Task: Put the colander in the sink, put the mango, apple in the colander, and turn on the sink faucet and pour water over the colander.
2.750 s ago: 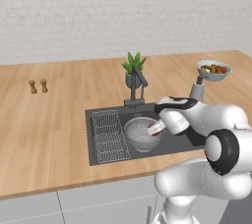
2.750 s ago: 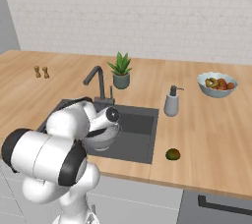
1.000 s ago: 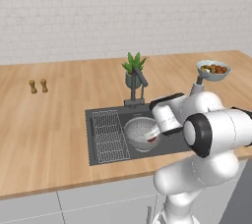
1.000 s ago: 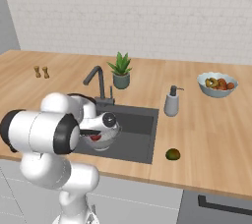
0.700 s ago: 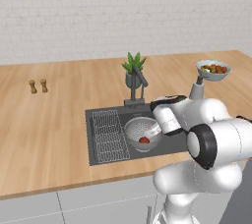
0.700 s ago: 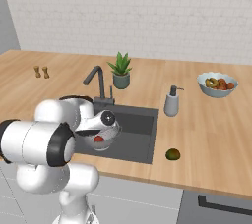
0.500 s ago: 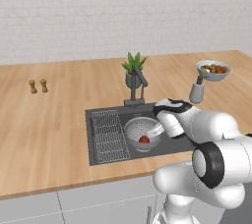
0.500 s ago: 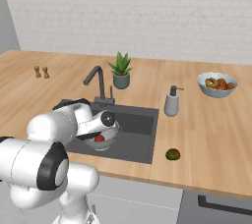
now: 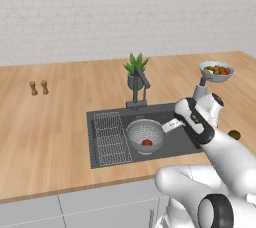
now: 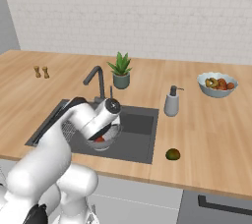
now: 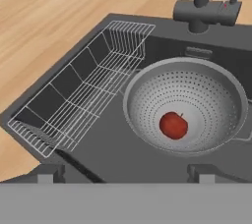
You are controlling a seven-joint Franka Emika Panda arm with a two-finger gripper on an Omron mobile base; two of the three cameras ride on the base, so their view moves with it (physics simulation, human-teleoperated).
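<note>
The silver perforated colander (image 9: 145, 133) stands in the dark sink (image 9: 176, 144), right of the wire rack (image 9: 111, 138). The red apple (image 9: 146, 142) lies in the colander's bottom, plain in the hand view too, apple (image 11: 173, 125) inside colander (image 11: 197, 88). My gripper (image 9: 170, 125) hovers just right of the colander's rim, open and empty; its fingertips (image 11: 47, 172) stand wide apart. On the counter right of the sink lies the green-orange mango (image 10: 172, 154), also seen as the mango (image 9: 233, 134). The dark faucet (image 9: 139, 86) rises behind the basin, its spout slanting towards the sink.
A potted plant (image 9: 134, 68) stands behind the faucet. A soap dispenser (image 10: 171, 102) and a pale bowl of fruit (image 10: 217, 84) sit on the right counter. Two small shakers (image 9: 38, 87) are far left. My arm hides part of the colander in the right base view.
The apple has left my gripper and now rests in the colander. The hand has drawn back to the right and slightly up, jaws a little wider.
</note>
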